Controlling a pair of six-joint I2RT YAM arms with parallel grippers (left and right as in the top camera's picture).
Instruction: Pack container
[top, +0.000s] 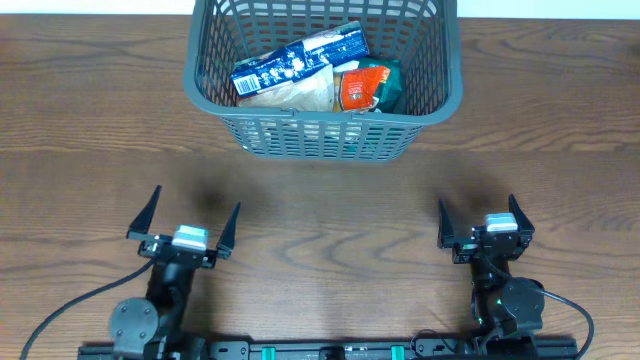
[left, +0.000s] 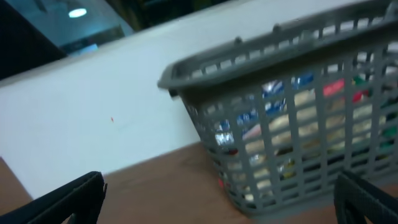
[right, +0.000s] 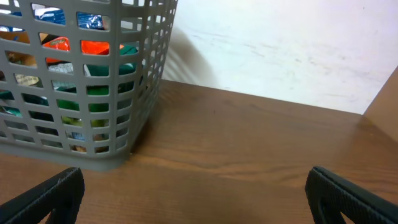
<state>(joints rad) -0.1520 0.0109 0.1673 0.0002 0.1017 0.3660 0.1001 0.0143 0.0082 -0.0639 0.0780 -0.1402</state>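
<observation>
We see the container (top: 322, 138) at the far centre of the wooden table (top: 90, 130), well apart from both claws. The left gripper (top: 197, 199) sits nearer and toward the left, its fingers spread wide and holding nothing. The right gripper (top: 477, 200) sits nearer and toward the right, likewise spread and released. Inside the container lie a blue-and-white packet (top: 298, 62) and, just right of it, an orange packet (top: 357, 88). Both wrist views show the lattice wall ahead of the fingertips, not touching them.

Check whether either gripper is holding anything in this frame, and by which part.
Nothing is held. The left gripper and the right gripper are both open and empty, short of the container. The packets lie inside it.
</observation>
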